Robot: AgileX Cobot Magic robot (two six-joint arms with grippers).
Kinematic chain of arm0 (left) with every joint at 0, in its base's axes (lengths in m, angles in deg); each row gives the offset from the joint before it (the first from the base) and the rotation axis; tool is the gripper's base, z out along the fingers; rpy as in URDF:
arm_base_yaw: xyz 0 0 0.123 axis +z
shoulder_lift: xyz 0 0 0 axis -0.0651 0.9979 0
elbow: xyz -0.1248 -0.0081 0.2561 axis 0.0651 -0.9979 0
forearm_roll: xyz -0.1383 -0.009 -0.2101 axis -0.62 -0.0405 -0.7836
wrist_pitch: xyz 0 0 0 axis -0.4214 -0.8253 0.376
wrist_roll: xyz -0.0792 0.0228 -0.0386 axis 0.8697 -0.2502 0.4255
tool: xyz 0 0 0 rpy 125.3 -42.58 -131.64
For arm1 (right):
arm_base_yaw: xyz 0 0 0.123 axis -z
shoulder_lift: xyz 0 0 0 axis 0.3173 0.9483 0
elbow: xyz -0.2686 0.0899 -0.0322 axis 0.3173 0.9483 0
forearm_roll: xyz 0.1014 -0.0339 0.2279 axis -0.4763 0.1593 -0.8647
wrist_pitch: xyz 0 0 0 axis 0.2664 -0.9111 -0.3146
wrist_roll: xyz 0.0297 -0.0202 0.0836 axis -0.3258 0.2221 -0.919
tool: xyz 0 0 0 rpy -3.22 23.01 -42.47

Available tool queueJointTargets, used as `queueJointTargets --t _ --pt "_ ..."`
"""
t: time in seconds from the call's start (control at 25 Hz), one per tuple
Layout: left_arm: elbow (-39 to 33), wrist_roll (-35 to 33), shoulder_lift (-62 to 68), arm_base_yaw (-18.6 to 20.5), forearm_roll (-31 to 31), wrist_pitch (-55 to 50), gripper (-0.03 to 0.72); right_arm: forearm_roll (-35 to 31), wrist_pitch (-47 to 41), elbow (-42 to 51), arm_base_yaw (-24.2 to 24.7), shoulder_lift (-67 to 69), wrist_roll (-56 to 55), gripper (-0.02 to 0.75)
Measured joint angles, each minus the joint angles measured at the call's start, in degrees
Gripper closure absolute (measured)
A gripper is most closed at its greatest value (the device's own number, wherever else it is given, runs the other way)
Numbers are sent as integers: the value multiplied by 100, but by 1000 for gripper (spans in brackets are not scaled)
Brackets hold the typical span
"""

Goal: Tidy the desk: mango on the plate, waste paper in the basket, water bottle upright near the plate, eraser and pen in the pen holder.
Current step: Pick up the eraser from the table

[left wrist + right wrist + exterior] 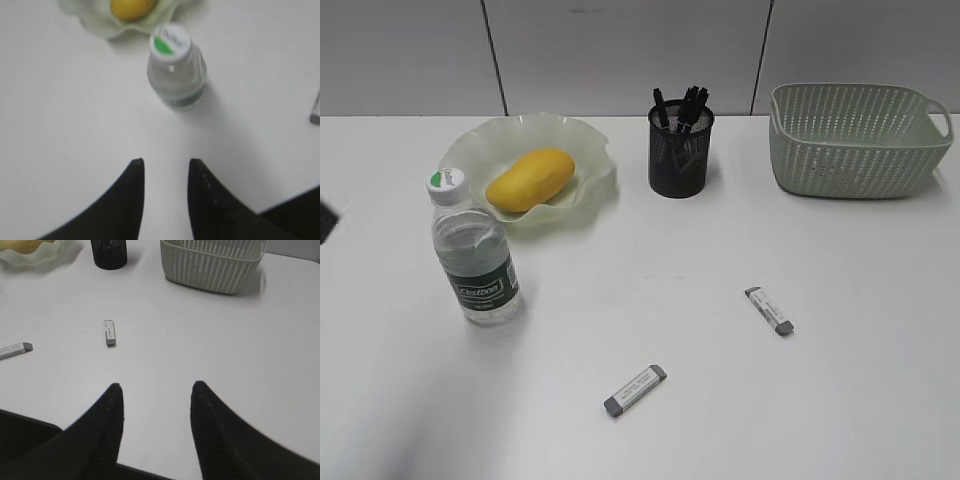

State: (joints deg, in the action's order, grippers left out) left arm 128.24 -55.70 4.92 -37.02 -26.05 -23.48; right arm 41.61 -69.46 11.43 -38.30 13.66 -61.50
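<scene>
Glossy oval mango (530, 179) fills ruffled glass plate (588, 150) (both grippers (165, 167) (157, 392) agape, empty).

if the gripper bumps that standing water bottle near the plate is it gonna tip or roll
The water bottle stands upright on the desk, tall over a narrow base, so a push near its cap would probably tip it. It looks partly full of water, so it is likely fairly heavy and resists light nudges. Once down, its round body would likely roll.
</scene>
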Motion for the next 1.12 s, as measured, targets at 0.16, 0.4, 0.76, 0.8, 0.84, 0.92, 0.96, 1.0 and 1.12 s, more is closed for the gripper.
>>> queueJointTargets --t 0.16,0.4,0.76,0.8,0.84,0.92,0.96,1.0,1.12 --pt "-857 0 -2161 0 -307 -371 450 6 0 0 0 0 0 379" --pt "-1839 0 -4563 -11 -398 -616 450 7 0 0 0 0 0 379" --pt "-2011 -12 -5971 -11 -314 -693 280 7 0 0 0 60 0 379" --pt "-2011 -12 -5977 -11 -314 -693 249 7 0 0 0 60 0 379" --pt "-2011 -12 -5977 -11 -314 -693 230 7 0 0 0 60 0 379" --pt "-2011 -12 -5977 -11 -314 -693 215 7 0 0 0 60 0 379" --pt "-2011 -12 -5977 -11 -314 -693 211 7 0 0 0 60 0 379" --pt "-2011 -12 -5977 -11 -314 -693 209 7 0 0 0 60 0 380" --pt "-2011 -18 -6094 51 -314 -688 205 7 46 -20 0 101 7 379"
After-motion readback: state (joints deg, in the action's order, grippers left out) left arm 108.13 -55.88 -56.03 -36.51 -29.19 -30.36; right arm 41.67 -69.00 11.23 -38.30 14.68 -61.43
